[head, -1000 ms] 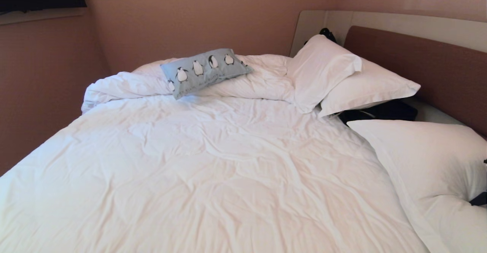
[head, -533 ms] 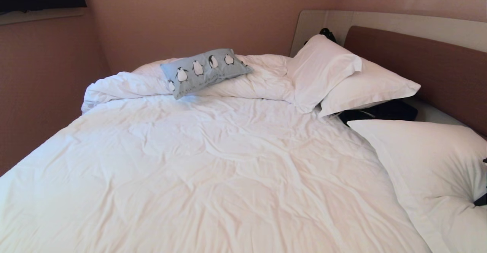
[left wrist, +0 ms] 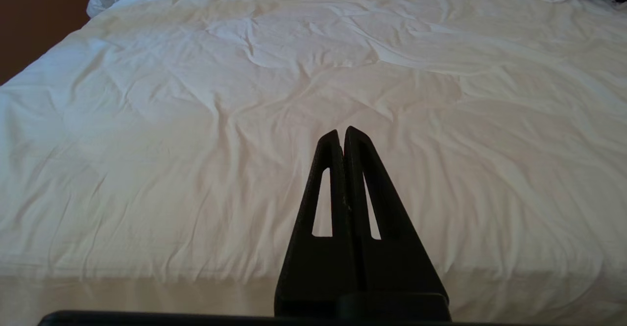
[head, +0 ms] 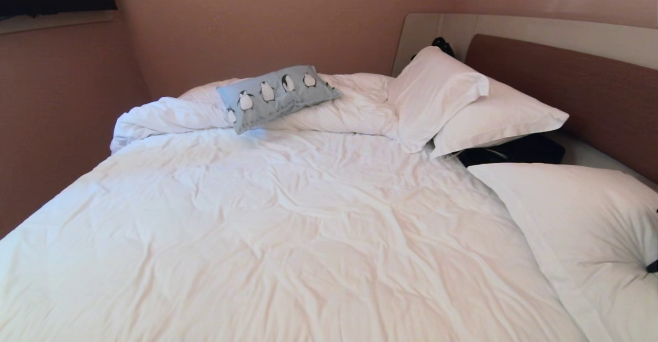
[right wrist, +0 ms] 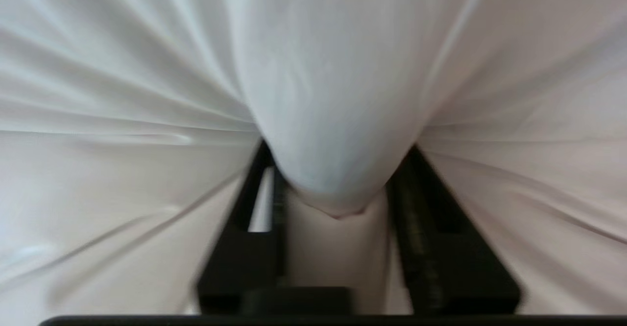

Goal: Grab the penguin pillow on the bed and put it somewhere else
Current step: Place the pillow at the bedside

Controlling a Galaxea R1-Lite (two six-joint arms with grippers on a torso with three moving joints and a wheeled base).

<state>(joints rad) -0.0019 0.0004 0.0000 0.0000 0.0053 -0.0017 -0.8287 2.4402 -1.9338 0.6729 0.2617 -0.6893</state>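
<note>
Penguin pillow (head: 276, 96) lies on bunched duvet at far side of bed (head: 288, 239), near wall, untouched. Right claw (right wrist: 338, 188) pinching fold of large white pillow (head: 591, 229) at near right, well apart from target. Left claw (left wrist: 343, 137) clenched, empty, parked over bed's near edge. Judgement: cushion light, soft, compressible; best pinched at corner or short edge.

No legible text, label, brand, number or sign appears in any view. The penguin pillow (head: 276, 96) carries a faint dark line of script beneath its printed penguins, too small to read. The white bedding of the bed (head: 288, 229) bears no markings that can be made out.
</note>
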